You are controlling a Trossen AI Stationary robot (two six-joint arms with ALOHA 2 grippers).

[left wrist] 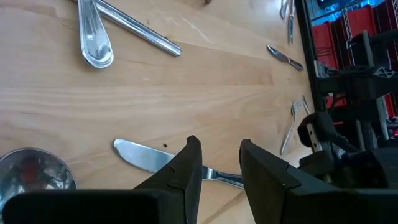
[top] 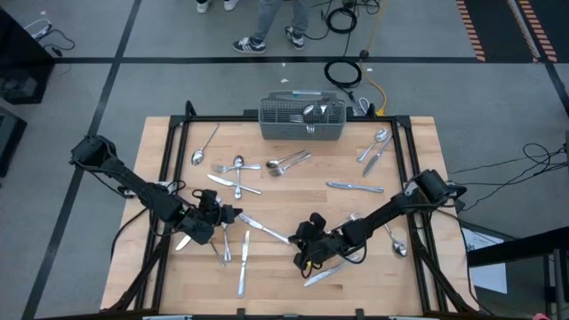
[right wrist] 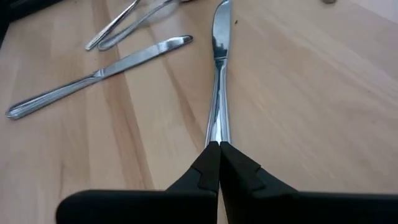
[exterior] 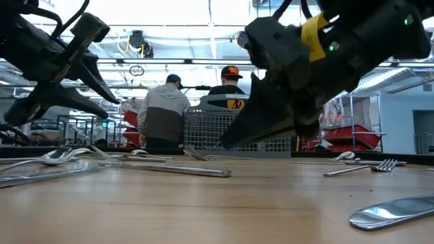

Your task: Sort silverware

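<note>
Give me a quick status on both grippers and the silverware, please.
Left gripper open over a table knife. Right gripper shut, tips above a knife handle. Silverware mostly loose on table; basket unobstructed.

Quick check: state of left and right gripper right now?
Left gripper: open, fingers astride a knife, not closed.
Right gripper: shut on nothing, above a knife handle.

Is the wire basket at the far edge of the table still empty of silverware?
No. In the high view, the basket at the table's far edge already holds a few pieces of silverware.

The knife (left wrist: pixel 146 157) handle hides behind the left gripper (left wrist: pixel 221 165) fingers (tip shows).
</note>
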